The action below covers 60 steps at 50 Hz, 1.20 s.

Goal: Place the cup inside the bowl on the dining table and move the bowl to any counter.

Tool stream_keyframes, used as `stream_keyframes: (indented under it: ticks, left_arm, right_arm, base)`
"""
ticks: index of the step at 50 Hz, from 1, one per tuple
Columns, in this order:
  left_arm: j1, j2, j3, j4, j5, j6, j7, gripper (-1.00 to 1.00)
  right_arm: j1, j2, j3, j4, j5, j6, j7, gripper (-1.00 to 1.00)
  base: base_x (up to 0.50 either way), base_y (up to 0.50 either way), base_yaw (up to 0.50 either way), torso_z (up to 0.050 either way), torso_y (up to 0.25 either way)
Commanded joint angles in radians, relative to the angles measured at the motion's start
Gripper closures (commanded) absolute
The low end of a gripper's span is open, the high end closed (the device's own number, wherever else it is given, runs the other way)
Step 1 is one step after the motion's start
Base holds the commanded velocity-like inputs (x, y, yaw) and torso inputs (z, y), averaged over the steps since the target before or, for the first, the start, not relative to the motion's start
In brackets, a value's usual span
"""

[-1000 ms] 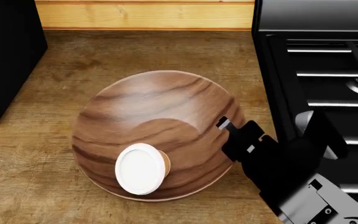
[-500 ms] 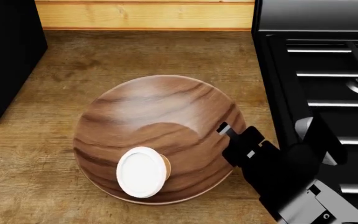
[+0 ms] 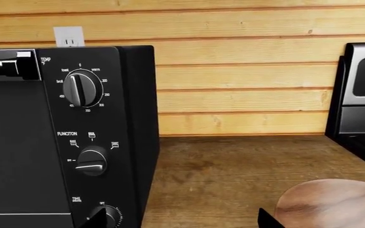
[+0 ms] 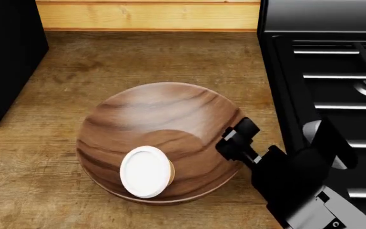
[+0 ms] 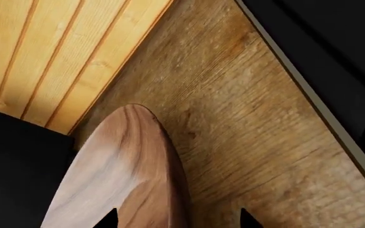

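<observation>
The wide dark wooden bowl [image 4: 164,119] sits on the brown wood-grain counter [image 4: 170,52]. Inside it, at the near side, lies the cup, showing its white lid [image 4: 146,171] and a sliver of tan wall. My right gripper [image 4: 234,138] is at the bowl's right rim, open. In the right wrist view its fingertips [image 5: 177,219] stand wide apart on either side of the rim of the bowl [image 5: 125,166]. My left gripper [image 3: 181,219] is open and holds nothing, low over the counter left of the bowl [image 3: 334,204]. The dining table is out of view.
A black toaster oven [image 3: 55,133] stands on the counter at the left, close to my left gripper. A black stove [image 4: 335,71] with burner grates borders the counter on the right, right beside my right arm. A light wood-panel wall [image 4: 145,16] closes the back.
The bowl has come down a little and settled level on the counter. My right gripper, shut on its right rim before, has opened its fingers.
</observation>
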Motion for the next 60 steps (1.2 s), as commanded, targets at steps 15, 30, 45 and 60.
stream_keyframes:
  ticks: [15,30,45,60]
  left_arm:
    - [-0.012,0.012,0.008,0.0,0.002,-0.015,-0.012,-1.0]
    - [-0.048,0.027,0.026,-0.021,-0.012,-0.032,-0.016,-1.0]
    - [-0.161,0.067,0.09,-0.046,-0.028,-0.103,-0.057,-1.0]
    - [-0.348,0.101,0.134,-0.09,-0.106,-0.225,-0.125,-1.0]
  right_arm:
    - [0.083,0.1,-0.095,-0.189,-0.146,0.033,0.01,-1.0]
    - [0.074,0.27,-0.327,-0.449,-0.559,-0.118,-0.211,-1.0]
    - [0.187,0.318,-0.31,-0.535,-0.488,-0.011,-0.185,-1.0]
    - [0.241,0.327,-0.258,-0.591,-0.386,0.036,-0.142,-1.0]
  base:
    - [0.0,0.0,0.0,0.0,0.0]
    - [0.0,0.0,0.0,0.0,0.0]
    - [0.0,0.0,0.0,0.0,0.0]
    - [0.0,0.0,0.0,0.0,0.0]
